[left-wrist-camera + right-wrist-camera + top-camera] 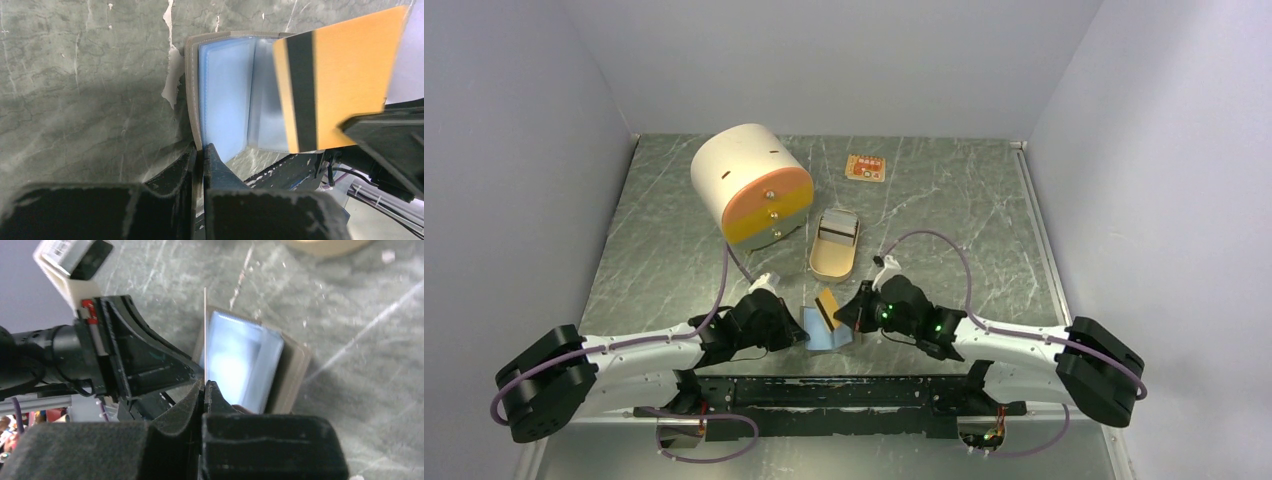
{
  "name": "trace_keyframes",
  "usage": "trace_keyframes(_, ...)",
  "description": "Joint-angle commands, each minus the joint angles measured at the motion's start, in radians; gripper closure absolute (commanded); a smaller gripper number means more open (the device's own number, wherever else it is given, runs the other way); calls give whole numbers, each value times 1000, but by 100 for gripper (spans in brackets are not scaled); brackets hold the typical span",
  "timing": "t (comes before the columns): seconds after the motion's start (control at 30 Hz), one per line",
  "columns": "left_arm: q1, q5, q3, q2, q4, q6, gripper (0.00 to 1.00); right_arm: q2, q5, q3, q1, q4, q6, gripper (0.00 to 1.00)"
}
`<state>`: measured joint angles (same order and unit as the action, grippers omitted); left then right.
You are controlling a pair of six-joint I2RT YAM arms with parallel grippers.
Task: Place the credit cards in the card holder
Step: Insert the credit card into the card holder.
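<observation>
The card holder [829, 338] lies open like a book near the table's front edge, with a beige-grey cover [192, 95] and bluish clear sleeves [225, 95] inside. My left gripper [792, 327] is shut on the edge of its left cover [202, 150], holding that flap up. My right gripper [852, 315] is shut on a gold-orange credit card with a black stripe [345, 75]. It holds the card tilted just above the open holder [245, 360]. From the right wrist the card [205, 330] shows edge-on, rising from the closed jaws [204, 386].
A tan oval tin [834, 245] stands open just beyond the grippers. A white cylinder with an orange drawer front [749, 192] sits at the back left. A small orange-patterned card [865, 167] lies flat at the back. Grey walls close in three sides.
</observation>
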<state>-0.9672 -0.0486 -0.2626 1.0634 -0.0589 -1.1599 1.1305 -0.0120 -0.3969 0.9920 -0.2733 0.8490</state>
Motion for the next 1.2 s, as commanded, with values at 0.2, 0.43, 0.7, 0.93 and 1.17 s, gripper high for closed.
trace_keyframes(0.2, 10, 3, -7, -10, 12, -4, 91, 3, -133, 118, 37, -71, 209, 100)
trace_keyframes(0.43, 15, 16, -2, 2, 3, -6, 91, 23, -159, 213, 39, -173, 283, 100)
trace_keyframes(0.7, 21, 30, 17, 8, -18, -20, 91, 22, -147, 223, 41, -150, 299, 100)
trace_keyframes(0.93, 23, 43, 11, 31, -28, -16, 91, 41, -105, 231, 42, -176, 309, 100)
trace_keyframes(1.17, 23, 46, 6, 45, -32, -12, 91, 105, -56, 249, 45, -254, 321, 100)
